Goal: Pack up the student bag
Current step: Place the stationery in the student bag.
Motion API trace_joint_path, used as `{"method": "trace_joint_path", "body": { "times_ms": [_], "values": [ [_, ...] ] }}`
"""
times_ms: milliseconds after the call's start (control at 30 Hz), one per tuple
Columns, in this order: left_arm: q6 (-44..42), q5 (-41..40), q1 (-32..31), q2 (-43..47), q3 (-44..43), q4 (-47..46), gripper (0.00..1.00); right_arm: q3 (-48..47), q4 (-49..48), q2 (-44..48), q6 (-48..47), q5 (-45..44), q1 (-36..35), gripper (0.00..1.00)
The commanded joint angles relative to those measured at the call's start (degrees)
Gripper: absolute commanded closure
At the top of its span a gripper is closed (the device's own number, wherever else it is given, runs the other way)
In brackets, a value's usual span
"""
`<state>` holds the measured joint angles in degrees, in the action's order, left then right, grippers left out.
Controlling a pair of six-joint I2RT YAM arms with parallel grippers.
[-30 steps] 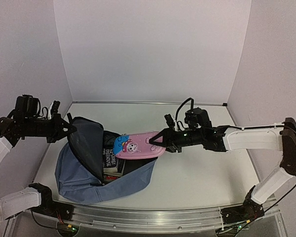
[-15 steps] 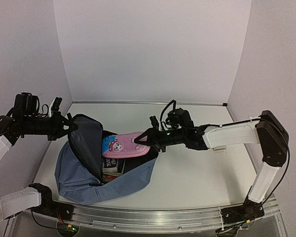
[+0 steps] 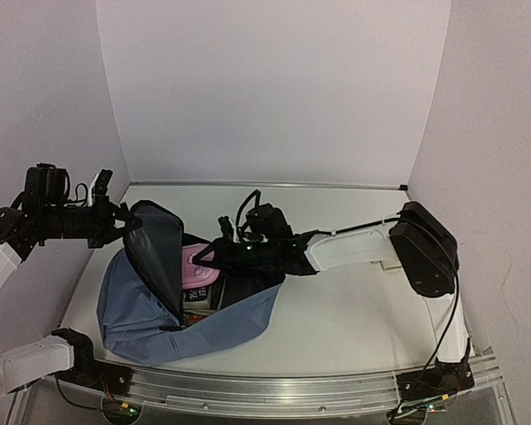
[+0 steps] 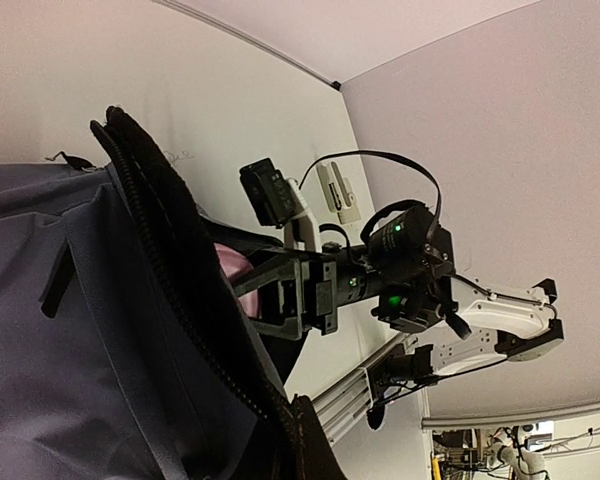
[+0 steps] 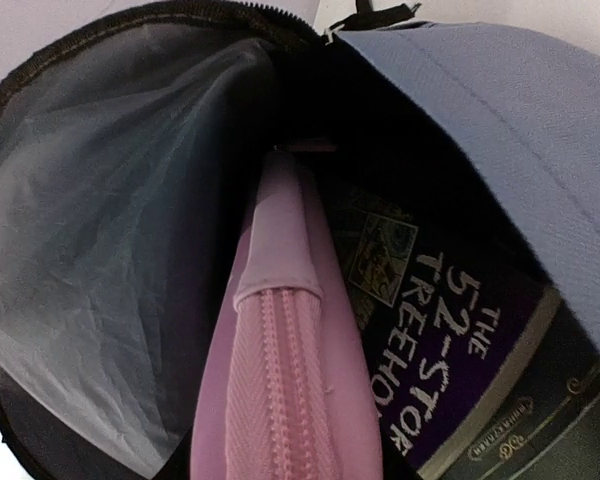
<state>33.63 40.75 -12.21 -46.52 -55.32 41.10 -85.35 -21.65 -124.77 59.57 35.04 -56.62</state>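
- The student bag (image 3: 150, 310) lies on its side at the left of the worktop (image 3: 354, 310), with its mouth gaping toward the right.
- A pink pencil case (image 3: 197, 266) sits partway inside the mouth, beside a purple book (image 5: 440, 350).
- The right claw (image 3: 209, 257) reaches into the opening and is clamped on the pencil case.
- The left claw (image 3: 126, 227) pinches the bag's raised zipper rim.

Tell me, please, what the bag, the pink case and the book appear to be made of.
Bag: matte slate-blue woven fabric; the weave shows in the right wrist view. Its lining looks like a thin, faintly shiny synthetic, going by its creases. Case: probably soft pink textile, with woven zipper tape. Book: smooth printed cover, likely coated card.
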Motion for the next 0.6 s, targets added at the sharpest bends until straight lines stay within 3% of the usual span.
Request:
{"method": "trace_joint_path", "body": {
  "times_ms": [0, 233, 400, 567],
  "values": [
    [1.48, 1.74, 0.17, 1.15, 0.19, -8.53, 1.0, -5.18, -0.23, -3.34, -1.52, -1.52, -1.7, 0.56],
    [1.18, 1.46, 0.18, 1.17, -0.19, -8.34, 1.0, -7.34, 16.52, 2.21, -13.85, -12.62, -1.67, 0.29],
    [1.18, 1.29, 0.19, 1.05, -0.25, -8.67, 1.0, -6.93, 26.06, 6.9, -19.45, -20.97, -1.68, 0.25],
    [1.05, 1.34, 0.18, 0.94, -0.16, -8.57, 1.0, -4.89, 27.89, 9.29, -20.09, -24.23, -1.7, 0.23]
  ]
}}
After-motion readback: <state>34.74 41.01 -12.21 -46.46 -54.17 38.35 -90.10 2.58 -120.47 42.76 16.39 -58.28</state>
